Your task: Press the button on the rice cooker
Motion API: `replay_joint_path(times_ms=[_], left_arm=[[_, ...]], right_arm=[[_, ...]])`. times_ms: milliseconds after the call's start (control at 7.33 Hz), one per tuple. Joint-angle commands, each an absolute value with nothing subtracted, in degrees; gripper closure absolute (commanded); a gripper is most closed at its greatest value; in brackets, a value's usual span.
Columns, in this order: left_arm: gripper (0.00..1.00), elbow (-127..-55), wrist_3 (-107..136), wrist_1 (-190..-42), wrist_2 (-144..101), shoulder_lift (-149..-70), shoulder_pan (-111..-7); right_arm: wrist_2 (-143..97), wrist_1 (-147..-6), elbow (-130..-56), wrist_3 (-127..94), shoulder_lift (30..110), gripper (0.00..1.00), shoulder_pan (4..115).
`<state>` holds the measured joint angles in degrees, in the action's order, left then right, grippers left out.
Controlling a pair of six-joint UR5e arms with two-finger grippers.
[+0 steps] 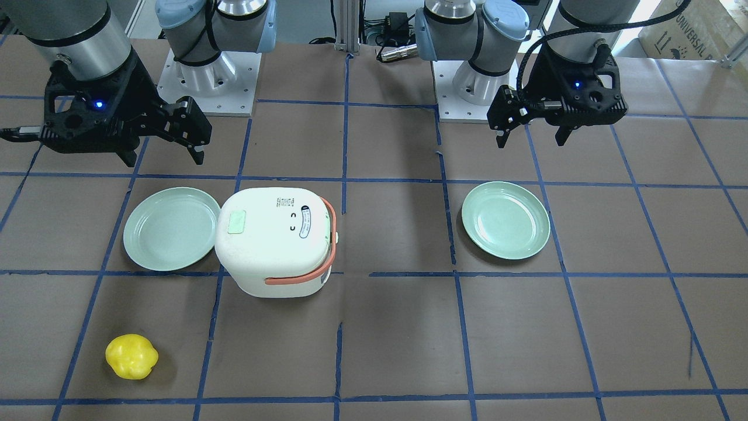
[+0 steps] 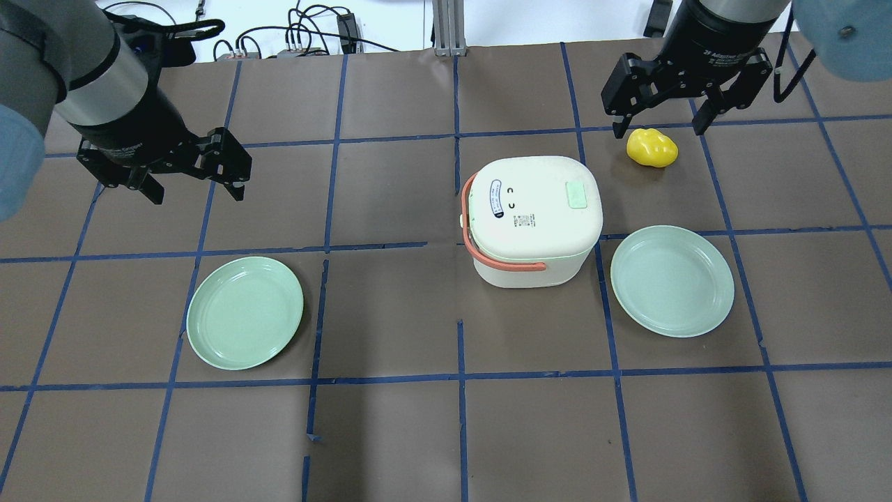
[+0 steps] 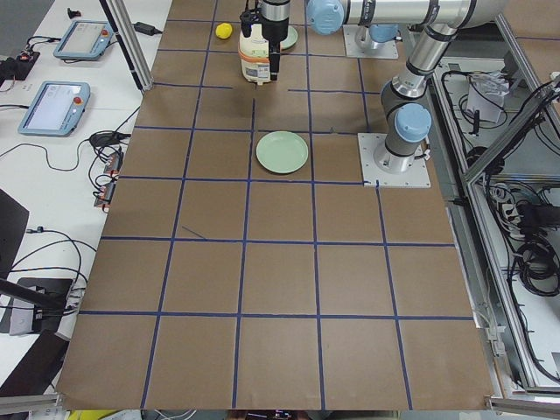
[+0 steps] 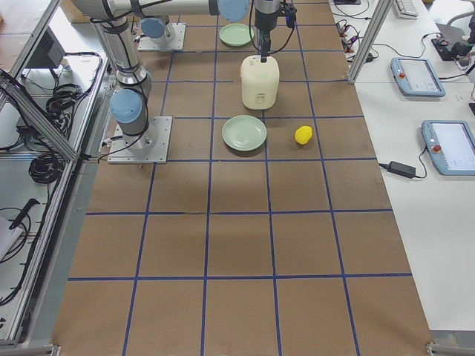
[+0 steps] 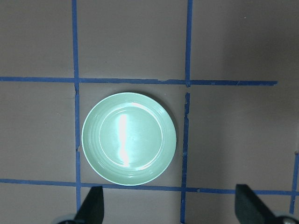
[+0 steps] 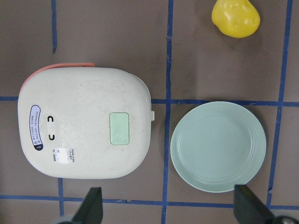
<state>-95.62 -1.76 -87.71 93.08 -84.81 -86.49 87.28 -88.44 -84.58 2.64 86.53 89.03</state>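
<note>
The white rice cooker (image 2: 533, 219) with an orange handle stands right of the table's middle; it also shows in the front view (image 1: 274, 240). Its pale mint-green button (image 2: 577, 194) sits flush near the lid's right edge, and shows in the right wrist view (image 6: 119, 128) and the front view (image 1: 236, 223). My right gripper (image 2: 658, 130) is open and empty, raised beyond and to the right of the cooker, apart from it. My left gripper (image 2: 196, 195) is open and empty, raised far to the left, over the left plate (image 5: 129, 138).
A green plate (image 2: 672, 280) lies right beside the cooker. A second green plate (image 2: 244, 312) lies on the left half. A yellow lemon-like object (image 2: 651, 148) lies beyond the cooker, below my right gripper. Brown paper with blue tape lines covers the table.
</note>
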Motion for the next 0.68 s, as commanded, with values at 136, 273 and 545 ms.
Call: replay_joint_path(times_ms=[136,273,545], left_arm=[[0.0,-95.62,-1.76,-87.8,93.08,-84.81,-86.48],[0.0,-95.62,-1.76,-87.72,93.08,-84.81,-86.48],[0.0,-95.62,-1.76,-87.71,93.08,-84.81,-86.48]], right_arm=[[87.36,-88.51,-84.38,2.64,86.48,0.01,89.03],[87.28,-88.51,-84.38,2.64,86.48,0.01,89.03],[87.1,-88.68,-84.03,2.2,86.14,0.4,89.03]])
